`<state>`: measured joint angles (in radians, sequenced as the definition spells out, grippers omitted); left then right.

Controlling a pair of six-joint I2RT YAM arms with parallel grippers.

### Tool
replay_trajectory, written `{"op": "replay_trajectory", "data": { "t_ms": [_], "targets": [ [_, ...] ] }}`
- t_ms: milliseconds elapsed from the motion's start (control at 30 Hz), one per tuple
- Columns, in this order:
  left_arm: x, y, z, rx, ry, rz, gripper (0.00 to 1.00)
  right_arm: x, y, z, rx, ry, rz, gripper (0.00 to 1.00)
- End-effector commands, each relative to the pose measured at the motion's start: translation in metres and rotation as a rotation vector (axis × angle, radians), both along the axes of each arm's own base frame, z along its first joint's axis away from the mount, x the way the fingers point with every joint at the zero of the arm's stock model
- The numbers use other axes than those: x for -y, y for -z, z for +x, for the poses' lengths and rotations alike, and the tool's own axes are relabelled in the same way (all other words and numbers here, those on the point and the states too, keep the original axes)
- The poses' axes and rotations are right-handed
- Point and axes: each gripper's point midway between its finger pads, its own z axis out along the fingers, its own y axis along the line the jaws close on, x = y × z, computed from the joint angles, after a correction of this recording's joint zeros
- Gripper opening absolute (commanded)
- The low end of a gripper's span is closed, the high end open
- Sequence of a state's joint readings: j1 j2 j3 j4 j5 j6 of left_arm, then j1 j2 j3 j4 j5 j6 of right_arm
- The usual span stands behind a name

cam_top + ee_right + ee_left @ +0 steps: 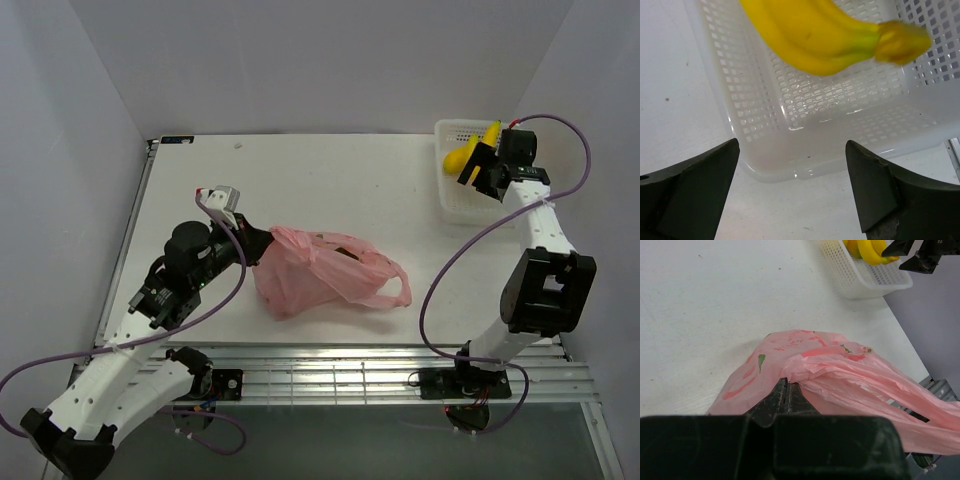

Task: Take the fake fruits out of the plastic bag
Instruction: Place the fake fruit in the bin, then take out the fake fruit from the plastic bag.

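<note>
Progress: at least two fruits out, the rest judged to remain inside.

- Banana bunch (812, 37) is out of the pink bag (330, 272). It is in or just over the white basket (452, 195) at the far right corner of the desk (330, 180). Its stem end is blurred in the right wrist view, so I cannot tell whether it is resting on the basket floor.
- A rounded yellow fruit also shows in the basket; none shows on the desk.
- Right hand (791, 150): fingers spread wide and holding nothing, poised at the near rim of the basket with the bananas beyond the fingertips.
- Left hand (786, 392): fingers pressed together, pinching a fold of the bag at its left end.

The bag lies crumpled mid-desk, nearer the front edge and well apart from the basket. It is thin, translucent pink film, heavily creased, with small red and green printed marks. The loop handles trail to the right. The body bulges, and a dark lump (347, 250) shows near the top, likely a fruit. Contents are otherwise hidden, so the count left is unknown.
</note>
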<state>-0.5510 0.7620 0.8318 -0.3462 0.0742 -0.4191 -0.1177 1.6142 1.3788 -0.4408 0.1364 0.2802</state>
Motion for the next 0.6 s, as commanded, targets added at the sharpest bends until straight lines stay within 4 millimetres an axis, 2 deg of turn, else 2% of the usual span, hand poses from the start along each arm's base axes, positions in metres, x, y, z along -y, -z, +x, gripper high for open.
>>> {"op": "replay_trajectory", "data": {
  "t_ms": [0,100,133,167,200,233,267,300,367,400,433,467,500,567],
  "targets": [
    [0.004,-0.014,-0.006,0.053,0.048,-0.030,0.00,-0.015,-0.031,0.003,0.048,-0.077,0.048,0.90],
    [0.005,-0.009,-0.008,0.042,0.054,-0.033,0.00,-0.055,-0.051,-0.009,0.118,-0.262,0.156,0.90],
    [0.005,-0.005,-0.008,0.032,0.055,-0.034,0.00,-0.083,-0.074,-0.022,0.182,-0.390,0.228,0.90],
    [0.006,-0.004,-0.008,0.027,0.054,-0.035,0.00,-0.100,-0.071,-0.033,0.199,-0.460,0.266,0.90],
    [0.005,-0.003,-0.009,0.024,0.052,-0.036,0.00,-0.135,-0.094,-0.056,0.260,-0.596,0.300,0.90],
    [0.005,-0.003,-0.009,0.021,0.049,-0.041,0.00,-0.154,-0.097,-0.071,0.276,-0.673,0.308,0.90],
    [0.005,-0.002,-0.009,0.017,0.047,-0.041,0.00,-0.178,-0.088,-0.092,0.260,-0.758,0.324,0.90],
    [0.005,-0.002,-0.009,0.013,0.046,-0.043,0.00,-0.218,-0.103,-0.126,0.299,-0.899,0.329,0.90],
    [0.005,-0.003,-0.009,0.013,0.046,-0.046,0.00,-0.255,-0.108,-0.164,0.324,-1.040,0.370,0.90],
    [0.005,-0.002,-0.010,0.010,0.048,-0.045,0.00,-0.282,-0.111,-0.196,0.342,-1.119,0.448,0.90],
    [0.006,-0.003,-0.011,0.012,0.053,-0.047,0.00,-0.293,-0.110,-0.211,0.346,-1.157,0.490,0.90],
    [0.007,-0.002,-0.012,0.008,0.065,-0.048,0.00,-0.309,-0.098,-0.235,0.307,-1.211,0.540,0.90],
    [0.008,0.000,-0.013,0.005,0.069,-0.047,0.00,-0.315,-0.102,-0.242,0.330,-1.216,0.554,0.90],
    [0.008,0.006,-0.014,0.001,0.075,-0.039,0.00,-0.331,-0.096,-0.263,0.276,-1.245,0.577,0.90]
  ]
}}
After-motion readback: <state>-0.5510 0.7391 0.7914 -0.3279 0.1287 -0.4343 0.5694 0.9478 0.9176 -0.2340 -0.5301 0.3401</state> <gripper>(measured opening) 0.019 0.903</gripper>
